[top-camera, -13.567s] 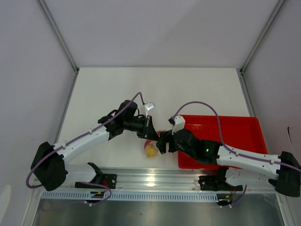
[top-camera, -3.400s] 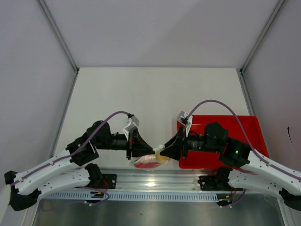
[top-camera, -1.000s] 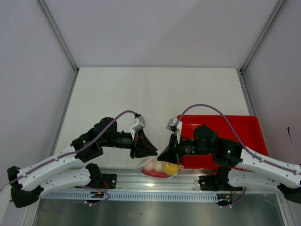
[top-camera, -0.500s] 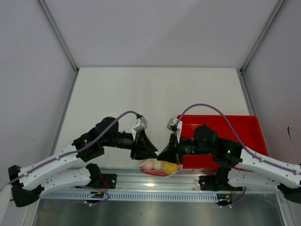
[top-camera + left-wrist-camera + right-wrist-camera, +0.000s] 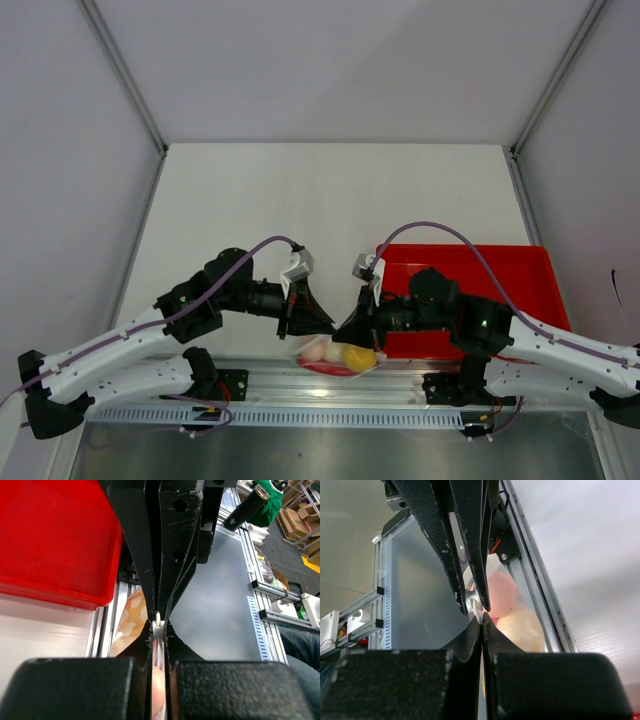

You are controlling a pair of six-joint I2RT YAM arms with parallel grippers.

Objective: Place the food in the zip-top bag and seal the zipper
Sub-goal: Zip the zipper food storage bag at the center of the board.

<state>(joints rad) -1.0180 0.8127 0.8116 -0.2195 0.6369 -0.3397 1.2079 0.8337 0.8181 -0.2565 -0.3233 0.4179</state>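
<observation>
Bag [image 5: 335, 358], soft and floppy, is held just left of the red tray [image 5: 500, 270], with the food [image 5: 356, 355] seen inside. Its upper edge is pinched by the left hand [image 5: 322, 326] and the right hand [image 5: 349, 328], both closed. Probably light and slippery; the edge is best gripped.

4 fingers [image 5: 316, 318] hide the top of the zip-top bag [image 5: 335, 362].
</observation>
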